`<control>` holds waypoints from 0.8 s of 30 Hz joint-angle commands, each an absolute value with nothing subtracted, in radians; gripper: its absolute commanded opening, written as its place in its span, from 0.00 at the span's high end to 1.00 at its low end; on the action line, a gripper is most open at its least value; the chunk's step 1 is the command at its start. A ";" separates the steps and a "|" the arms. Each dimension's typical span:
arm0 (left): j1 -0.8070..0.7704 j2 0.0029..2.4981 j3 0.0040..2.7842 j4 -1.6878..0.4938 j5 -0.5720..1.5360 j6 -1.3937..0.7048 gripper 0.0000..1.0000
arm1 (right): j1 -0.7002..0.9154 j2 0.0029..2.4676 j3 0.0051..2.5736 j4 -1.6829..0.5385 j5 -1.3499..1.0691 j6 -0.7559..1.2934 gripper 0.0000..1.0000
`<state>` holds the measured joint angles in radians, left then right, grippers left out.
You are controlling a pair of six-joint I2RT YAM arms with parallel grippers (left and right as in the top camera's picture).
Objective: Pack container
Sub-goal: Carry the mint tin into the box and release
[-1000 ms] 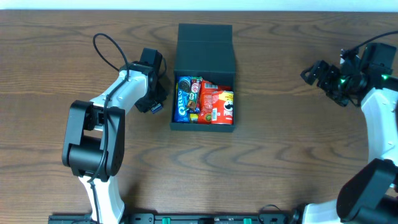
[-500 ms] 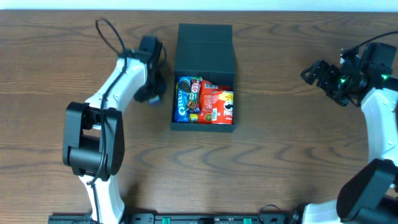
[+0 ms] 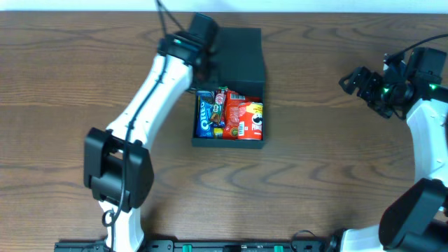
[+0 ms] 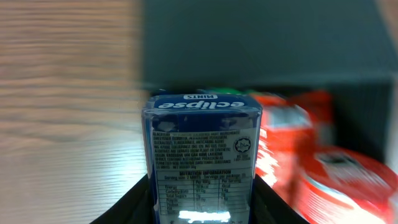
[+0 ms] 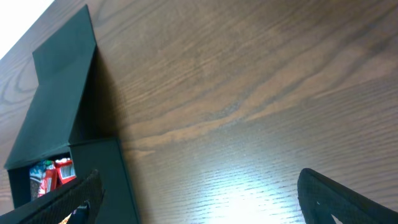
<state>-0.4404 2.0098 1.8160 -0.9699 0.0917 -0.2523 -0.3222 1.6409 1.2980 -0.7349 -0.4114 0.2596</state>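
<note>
Left gripper [image 4: 200, 208] is holding the Eclipse mints box [image 4: 202, 149] between part-closed fingers above the back-left of the container [image 3: 228, 144], which is sitting mid-table with its flap open; I am judging a level, low release beside the Oreo packet [image 3: 206, 115] best, while the right gripper [image 3: 358, 84] is idling wide open and empty.

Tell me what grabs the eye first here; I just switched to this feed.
A blue Oreo pack and a red packet stand out brightly inside the dark container at the middle of the table. The left claw grips a blue Eclipse mints box at the left side of the lid. The right claw hangs open far off to the right.
</note>
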 commanded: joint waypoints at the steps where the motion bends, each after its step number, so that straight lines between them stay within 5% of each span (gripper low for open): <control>1: -0.483 1.991 1.820 -0.978 0.132 -0.198 0.94 | -0.328 1.628 1.314 -0.721 -0.419 0.253 0.01; 22: -0.578 1.991 1.658 -0.921 0.207 -0.323 0.94 | -0.328 1.628 1.314 -0.701 -0.419 0.227 0.01; 23: -0.578 1.991 1.658 -0.919 0.207 -0.323 0.82 | -0.328 1.628 1.314 -0.703 -0.419 0.227 0.01; 24: -0.578 1.991 1.658 -0.919 0.207 -0.323 0.55 | -0.328 1.628 1.314 -0.705 -0.419 0.227 0.01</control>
<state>-0.5766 2.0098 1.6585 -0.9199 0.2028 -0.3069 -0.3222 1.6409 1.2980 -0.6991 -0.4114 0.2447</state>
